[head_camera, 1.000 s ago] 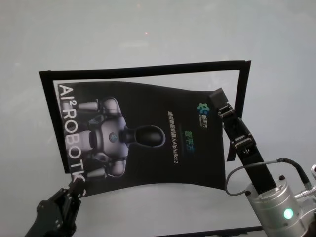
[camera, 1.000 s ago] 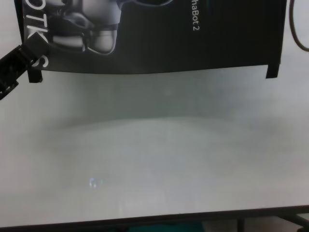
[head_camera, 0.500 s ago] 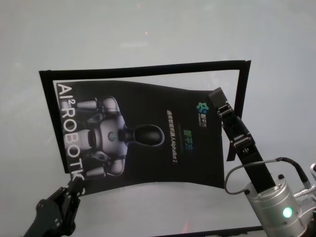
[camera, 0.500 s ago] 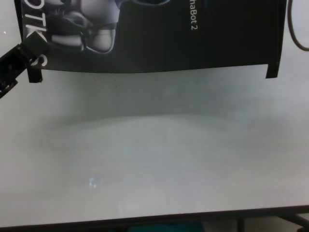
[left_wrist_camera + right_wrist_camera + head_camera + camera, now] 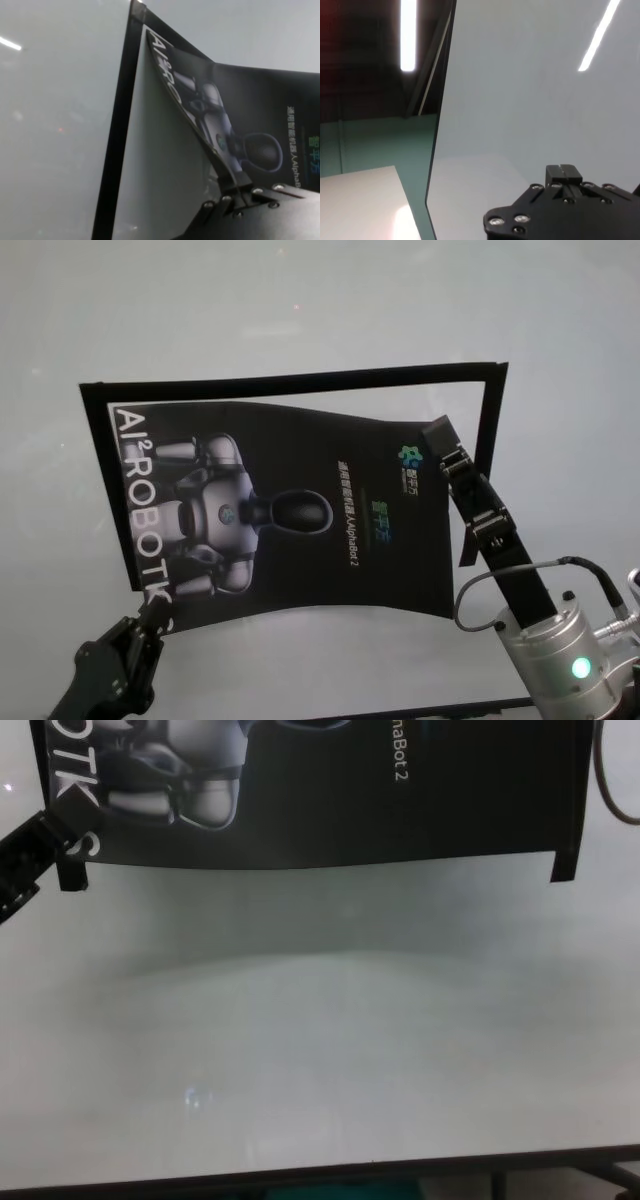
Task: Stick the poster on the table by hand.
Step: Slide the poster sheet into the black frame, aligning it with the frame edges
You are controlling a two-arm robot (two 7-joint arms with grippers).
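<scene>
The poster (image 5: 290, 510), a black glossy sheet with a silver robot figure and white lettering, hangs bowed a little above the table (image 5: 300, 300). My left gripper (image 5: 152, 612) is shut on its near left corner. The left wrist view shows that corner pinched and curled up (image 5: 235, 189). My right gripper (image 5: 436, 430) is shut on the far right corner. A narrow black tape strip (image 5: 290, 378) runs along the poster's far side and another (image 5: 484, 455) along its right side. The chest view shows the poster's near edge (image 5: 320, 820) casting a shadow on the table (image 5: 320, 1050).
The table's dark front edge (image 5: 320, 1178) runs along the bottom of the chest view. A grey cable (image 5: 490, 585) loops beside my right wrist. The right wrist view shows a bare grey surface with a dark edge (image 5: 437, 150) and floor beyond.
The poster's near edge has shifted very slightly away from me. My left gripper has stayed at about the same height in the head view. Both grips are unchanged.
</scene>
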